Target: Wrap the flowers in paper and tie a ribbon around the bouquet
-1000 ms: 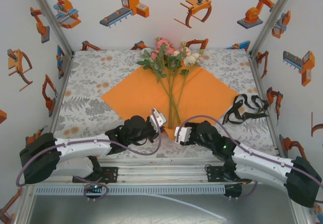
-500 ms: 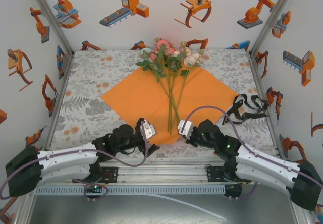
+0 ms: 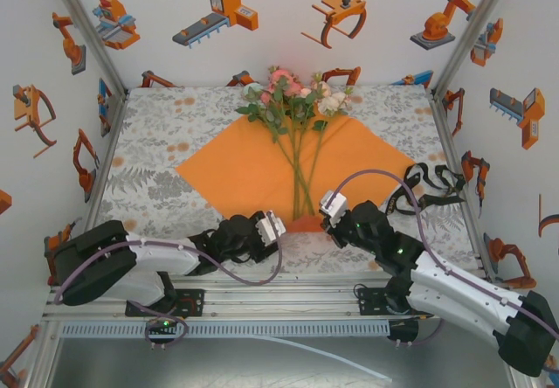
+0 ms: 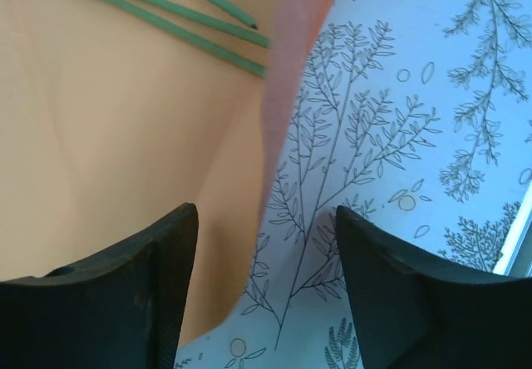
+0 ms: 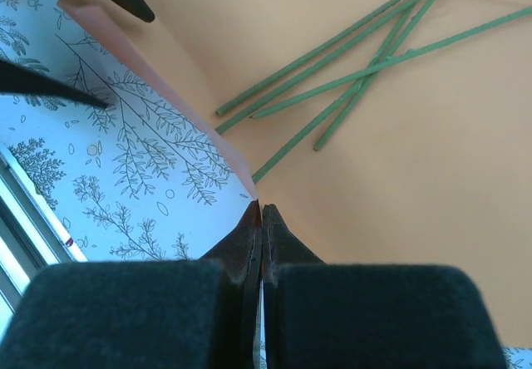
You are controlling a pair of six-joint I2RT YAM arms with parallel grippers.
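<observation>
Right jaws pinch the paper's (image 5: 399, 178) lower corner thinly (left jaws apart), so lifting may slip it, rolling the flowers (image 3: 293, 100).

Paper (image 3: 236, 174): bright plain orange, no print. In wrist views it's paler, peachy, w/ a pinker strip at its turned-up edge.
Flowers (image 3: 295, 100): pink, peach & cream blooms, dark green leaves, thin green stems (image 5: 389, 49).
Ribbon (image 3: 428, 187): black.
Tablecloth (image 3: 153, 143): white w/ grey leaf-and-sprig print & small orange-brown blotches. Close up it's bluish-white w/ dark line-drawn sprigs.
Walls (image 3: 279, 56): white w/ scattered orange & grey robot graphics.
2 arms (image 3: 454, 287): white links, black joints, purple-grey cables (image 3: 376, 172).
Left gripper (image 4: 266, 211) & right gripper (image 5: 261, 211): black fingers.
Frame rails (image 3: 279, 305): silver.
</observation>
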